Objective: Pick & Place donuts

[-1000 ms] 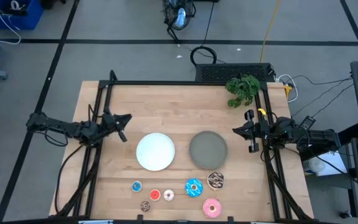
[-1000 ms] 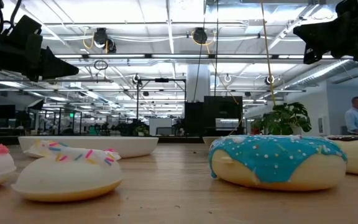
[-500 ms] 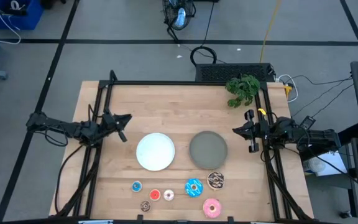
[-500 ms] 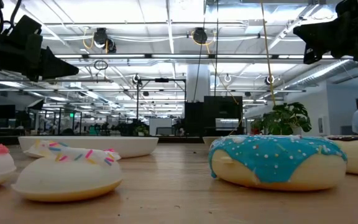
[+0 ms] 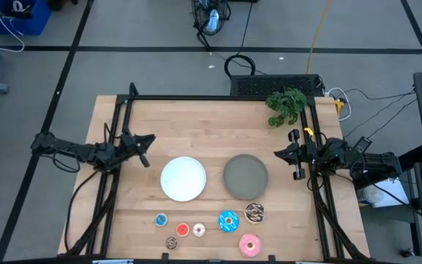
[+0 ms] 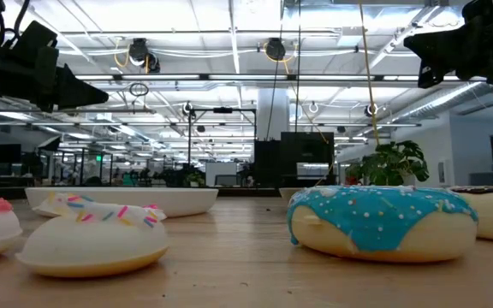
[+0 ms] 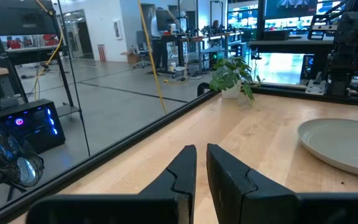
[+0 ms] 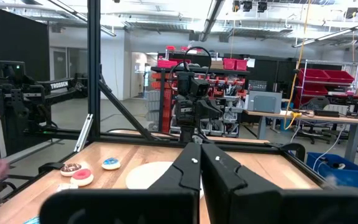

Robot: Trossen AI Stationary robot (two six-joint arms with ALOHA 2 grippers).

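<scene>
Seven donuts lie flat near the table's near edge: the blue-iced (image 5: 228,221), the brown drizzled (image 5: 254,212) and the pink-iced (image 5: 249,244), with the mini blue (image 5: 160,219), red (image 5: 182,230), pale (image 5: 198,229) and brown (image 5: 171,243) to their left. The low view shows the blue-iced donut (image 6: 379,222) and the pale mini (image 6: 92,235) close up. My left gripper (image 5: 146,152) hovers slightly open over the table's left part, far side of the white plate (image 5: 183,178). My right gripper (image 5: 279,154) hovers shut by the right edge, beside the grey plate (image 5: 245,176). Neither touches anything.
A potted plant (image 5: 286,105) stands at the far right corner. Black frame rails (image 5: 196,98) run along the far, left and right edges. Bare wood lies between the plates and the far rail. In the left wrist view the grey plate (image 7: 344,143) and the plant (image 7: 232,74) show ahead.
</scene>
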